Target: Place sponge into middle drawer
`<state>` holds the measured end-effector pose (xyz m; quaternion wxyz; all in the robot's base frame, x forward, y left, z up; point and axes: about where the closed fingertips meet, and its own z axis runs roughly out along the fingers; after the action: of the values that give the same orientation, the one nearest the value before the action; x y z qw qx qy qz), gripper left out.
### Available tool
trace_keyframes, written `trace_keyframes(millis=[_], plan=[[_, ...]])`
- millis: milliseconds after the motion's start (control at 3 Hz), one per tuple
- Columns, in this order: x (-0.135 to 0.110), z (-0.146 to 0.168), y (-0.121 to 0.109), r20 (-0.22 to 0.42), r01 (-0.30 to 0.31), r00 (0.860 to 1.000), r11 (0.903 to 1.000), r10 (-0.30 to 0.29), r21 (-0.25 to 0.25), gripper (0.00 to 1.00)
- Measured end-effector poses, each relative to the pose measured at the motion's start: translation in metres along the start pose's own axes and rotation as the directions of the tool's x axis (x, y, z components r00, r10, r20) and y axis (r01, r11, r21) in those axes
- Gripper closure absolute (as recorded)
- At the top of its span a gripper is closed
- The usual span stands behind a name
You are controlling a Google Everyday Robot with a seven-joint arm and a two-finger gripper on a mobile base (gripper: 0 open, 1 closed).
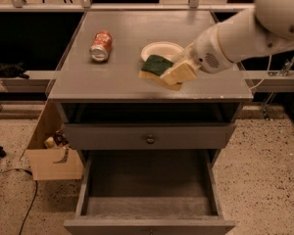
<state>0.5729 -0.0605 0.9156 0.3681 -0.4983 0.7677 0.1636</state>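
The sponge [156,65], dark green face over pale yellow foam, hangs tilted just above the cabinet top [112,77], near its front edge and in front of a white bowl. My gripper [175,76] comes in from the right on the white arm and is shut on the sponge's right end. The middle drawer [147,192] is pulled out below and in front, its bare grey floor showing. A flat drawer front with a round knob [150,139] sits closed above it.
A red soda can [100,46] lies on its side at the top's left. The white bowl [162,50] stands behind the sponge. On the floor at the left are an open cardboard box [51,155] and a black cable [27,209].
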Motion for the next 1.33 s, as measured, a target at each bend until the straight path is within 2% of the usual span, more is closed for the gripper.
trace_keyframes(millis=[333,667,1000,1333], plan=[[0.035,-0.041,0.019,0.038,-0.072,0.997,0.9956,0.07,0.06,1.0],[0.104,-0.07,0.099,0.039,-0.183,0.983,0.9814,0.182,0.056,1.0],[0.108,-0.07,0.102,0.036,-0.193,0.981,0.9798,0.191,0.054,1.0],[0.103,-0.042,0.101,0.028,-0.195,0.981,0.9806,0.194,0.022,1.0]])
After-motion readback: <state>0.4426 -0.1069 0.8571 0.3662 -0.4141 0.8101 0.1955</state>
